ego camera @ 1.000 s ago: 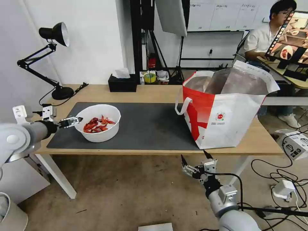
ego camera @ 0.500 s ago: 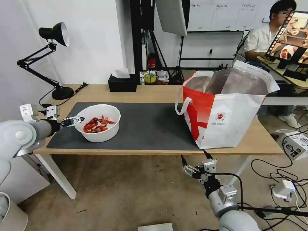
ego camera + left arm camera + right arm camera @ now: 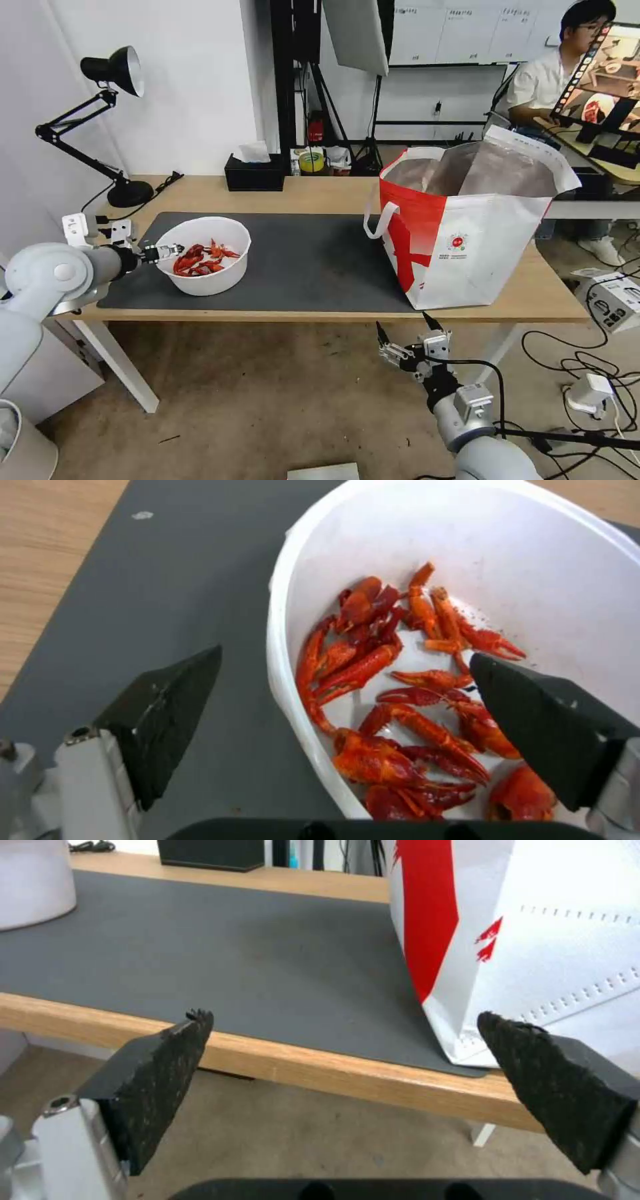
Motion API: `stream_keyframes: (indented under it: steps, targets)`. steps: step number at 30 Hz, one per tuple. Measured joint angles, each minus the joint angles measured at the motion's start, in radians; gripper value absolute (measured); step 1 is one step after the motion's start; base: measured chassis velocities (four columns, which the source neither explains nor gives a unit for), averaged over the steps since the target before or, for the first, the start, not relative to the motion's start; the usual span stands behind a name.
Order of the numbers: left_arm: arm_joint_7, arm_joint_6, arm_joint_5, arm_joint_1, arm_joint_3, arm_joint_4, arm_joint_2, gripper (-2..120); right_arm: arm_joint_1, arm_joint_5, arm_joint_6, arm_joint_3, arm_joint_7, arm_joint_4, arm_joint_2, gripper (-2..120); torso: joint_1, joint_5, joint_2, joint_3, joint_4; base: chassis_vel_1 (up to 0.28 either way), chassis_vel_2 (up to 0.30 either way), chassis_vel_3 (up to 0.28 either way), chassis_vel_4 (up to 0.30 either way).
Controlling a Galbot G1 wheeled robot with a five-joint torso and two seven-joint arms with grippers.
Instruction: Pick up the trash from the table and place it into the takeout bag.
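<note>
Your left pincer (image 3: 167, 252) sits at the bowl (image 3: 207, 255), at its 9 o'clock rim. It is spread open and grips nothing: in the left wrist view one finger (image 3: 167, 715) hangs outside the white wall over the mat (image 3: 167, 605), the other (image 3: 533, 720) over the shells (image 3: 400, 705) inside, with the rim running between them. You cannot tell from either view whether a finger touches the rim.

The bowl stands upright on the mat's left end, at about 9 o'clock on the bench (image 3: 313, 193). Red crayfish shells lie in a loose heap on its floor.

The bag (image 3: 467, 227) stands upright at the mat's right end, about 3 o'clock from the bowl and well apart from it. Its mouth gapes open, showing the foil lining, and a white handle droops down its left side.

Your right pincer (image 3: 403, 331) hangs just in front of the bench's front edge, at roughly 6 o'clock from the bag. It is released, with both fingers spread wide and nothing between them.
</note>
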Motion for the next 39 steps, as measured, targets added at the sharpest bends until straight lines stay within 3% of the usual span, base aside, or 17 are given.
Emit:
stream_keyframes:
  steps: [27,31,36,39]
  targets:
    - [-0.077,0.002,-0.022,-0.118,0.131,0.066,-0.030,100,0.000,0.000,0.000,0.000,0.000,0.000,0.000,100,0.000,0.0000,0.000,0.000,0.0001,0.000,0.000,0.000,0.000]
    - [-0.087,0.002,-0.023,-0.132,0.150,0.073,-0.030,90,0.000,0.000,0.000,0.000,0.000,0.000,0.000,100,0.000,0.0000,0.000,0.000,0.0000,0.000,0.000,0.000,0.000]
    - [-0.094,0.001,-0.028,-0.140,0.169,0.077,-0.027,67,0.000,0.000,0.000,0.000,0.000,0.000,0.000,100,0.000,0.0000,0.000,0.000,0.0000,0.000,0.000,0.000,0.000]
    - [-0.094,0.001,-0.029,-0.141,0.173,0.077,-0.026,62,0.000,0.000,0.000,0.000,0.000,0.000,0.000,100,0.000,0.0000,0.000,0.000,0.0000,0.000,0.000,0.000,0.000]
